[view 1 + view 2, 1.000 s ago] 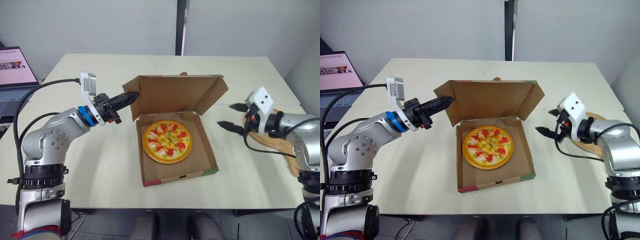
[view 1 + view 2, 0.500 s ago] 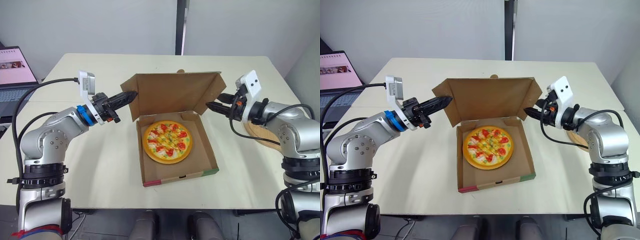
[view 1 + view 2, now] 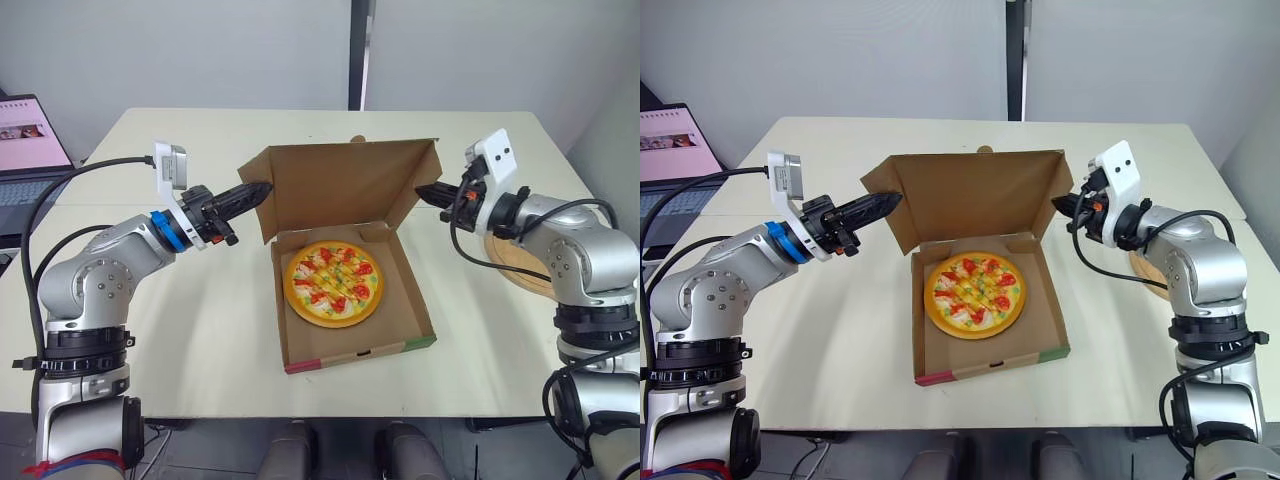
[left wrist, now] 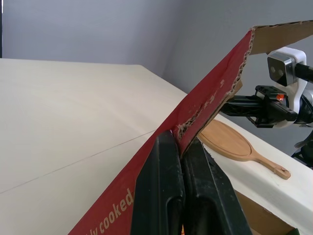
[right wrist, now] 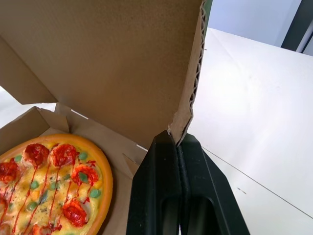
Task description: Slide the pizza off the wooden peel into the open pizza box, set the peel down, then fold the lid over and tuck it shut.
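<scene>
On lid (image 3: 345,185) corners, jaws shut, peel (image 4: 234,146) beyond

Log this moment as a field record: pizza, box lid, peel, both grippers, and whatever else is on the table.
pizza: lying flat inside the pizza box, whole pizza in view
lid: lid raised, roughly upright, not yet folded over
peel: peel lying flat on the table, on the robot's right of the box
left gripper: left gripper pinching the lid's left edge
right gripper: right gripper pinching the lid's right edge
other: laptop, open, at the far left
</scene>
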Motion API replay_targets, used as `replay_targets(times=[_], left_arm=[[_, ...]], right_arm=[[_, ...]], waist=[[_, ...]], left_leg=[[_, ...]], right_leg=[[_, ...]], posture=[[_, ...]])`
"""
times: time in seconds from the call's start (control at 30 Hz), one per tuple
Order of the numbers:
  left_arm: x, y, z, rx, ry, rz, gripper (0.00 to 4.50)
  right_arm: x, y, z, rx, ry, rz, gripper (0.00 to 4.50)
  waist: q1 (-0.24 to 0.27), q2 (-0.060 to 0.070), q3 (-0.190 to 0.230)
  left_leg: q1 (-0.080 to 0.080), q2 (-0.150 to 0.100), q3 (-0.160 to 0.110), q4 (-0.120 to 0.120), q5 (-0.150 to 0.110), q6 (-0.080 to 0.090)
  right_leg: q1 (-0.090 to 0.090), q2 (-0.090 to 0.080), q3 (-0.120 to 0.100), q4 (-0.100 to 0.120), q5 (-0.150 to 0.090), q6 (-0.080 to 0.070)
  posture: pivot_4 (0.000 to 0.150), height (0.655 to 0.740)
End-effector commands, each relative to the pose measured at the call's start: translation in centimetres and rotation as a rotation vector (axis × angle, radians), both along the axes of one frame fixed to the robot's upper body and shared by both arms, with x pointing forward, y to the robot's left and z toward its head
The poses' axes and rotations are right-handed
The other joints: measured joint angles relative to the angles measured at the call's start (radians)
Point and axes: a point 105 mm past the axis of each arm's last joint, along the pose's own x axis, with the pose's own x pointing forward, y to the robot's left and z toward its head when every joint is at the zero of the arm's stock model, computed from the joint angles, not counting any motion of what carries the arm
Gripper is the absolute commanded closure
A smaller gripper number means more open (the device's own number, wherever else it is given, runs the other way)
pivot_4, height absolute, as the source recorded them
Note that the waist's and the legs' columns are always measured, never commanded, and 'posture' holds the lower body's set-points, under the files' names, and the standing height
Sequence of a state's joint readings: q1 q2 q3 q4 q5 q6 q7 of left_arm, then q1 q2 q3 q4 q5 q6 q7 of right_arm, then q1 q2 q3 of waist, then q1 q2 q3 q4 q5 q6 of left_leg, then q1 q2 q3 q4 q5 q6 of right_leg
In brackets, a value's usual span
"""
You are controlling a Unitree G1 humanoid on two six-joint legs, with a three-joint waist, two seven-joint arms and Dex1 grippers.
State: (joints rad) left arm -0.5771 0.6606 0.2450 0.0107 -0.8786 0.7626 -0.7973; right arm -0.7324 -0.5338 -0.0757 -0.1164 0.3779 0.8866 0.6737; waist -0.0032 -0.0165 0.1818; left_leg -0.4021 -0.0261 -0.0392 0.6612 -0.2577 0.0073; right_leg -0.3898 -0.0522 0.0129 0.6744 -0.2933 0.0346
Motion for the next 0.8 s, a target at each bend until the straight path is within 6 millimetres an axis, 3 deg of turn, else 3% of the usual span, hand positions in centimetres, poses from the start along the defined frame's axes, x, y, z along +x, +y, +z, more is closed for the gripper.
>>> replay_targets(times=[0.03, 0.1, 0.2, 0.3, 0.57, 0.8], left_arm=[[-0.4, -0.2, 1.3, -0.013, -0.053, -0.014, 4.50], [-0.4, -0.3, 1.3, -0.015, -0.055, -0.015, 4.50], [-0.5, -0.5, 1.2, -0.017, -0.052, -0.024, 4.50], [-0.5, -0.4, 1.2, -0.016, -0.050, -0.023, 4.50], [-0.4, -0.2, 1.2, -0.015, -0.049, -0.014, 4.50], [-0.5, -0.2, 1.2, -0.021, -0.051, -0.006, 4.50]], right_arm=[[-0.7, 0.8, 1.6, 0.002, -0.060, 0.029, 4.49], [-0.6, 0.6, 1.5, 0.000, -0.055, 0.009, 4.49], [-0.5, 0.6, 1.6, 0.018, -0.065, -0.013, 3.94], [-0.2, 0.6, 1.9, 0.036, -0.082, -0.032, 2.92], [0.0, 0.3, 2.4, 0.070, -0.114, -0.071, 2.92], [-0.8, -1.5, 3.5, 0.076, -0.145, -0.102, 2.92]], waist=[[0.000, 0.000, 0.000], [0.000, 0.000, 0.000], [0.000, 0.000, 0.000], [0.000, 0.000, 0.000], [0.001, 0.000, 0.000], [0.002, 0.000, 0.000]], left_leg=[[0.000, 0.000, 0.000, 0.000, 0.000, 0.000], [0.000, 0.000, 0.000, 0.000, 0.000, 0.000], [0.000, 0.000, 0.000, 0.000, 0.000, 0.000], [0.000, 0.000, 0.000, 0.000, 0.000, 0.000], [0.000, 0.000, 0.000, 0.000, 0.000, 0.000], [0.000, -0.001, 0.000, 0.000, 0.000, 0.000]], right_leg=[[0.000, 0.000, 0.000, 0.000, 0.000, 0.000], [0.000, 0.000, 0.000, 0.000, 0.000, 0.000], [0.000, 0.000, 0.000, 0.000, 0.000, 0.000], [0.000, 0.000, 0.000, 0.000, 0.000, 0.000], [0.000, 0.000, 0.000, 0.001, 0.000, 0.000], [0.000, 0.000, 0.000, 0.000, 0.000, 0.000]], posture=[[0.150, 0.7400], [0.150, 0.7400], [0.150, 0.7400], [0.150, 0.7400], [0.150, 0.7400], [0.150, 0.7400]])
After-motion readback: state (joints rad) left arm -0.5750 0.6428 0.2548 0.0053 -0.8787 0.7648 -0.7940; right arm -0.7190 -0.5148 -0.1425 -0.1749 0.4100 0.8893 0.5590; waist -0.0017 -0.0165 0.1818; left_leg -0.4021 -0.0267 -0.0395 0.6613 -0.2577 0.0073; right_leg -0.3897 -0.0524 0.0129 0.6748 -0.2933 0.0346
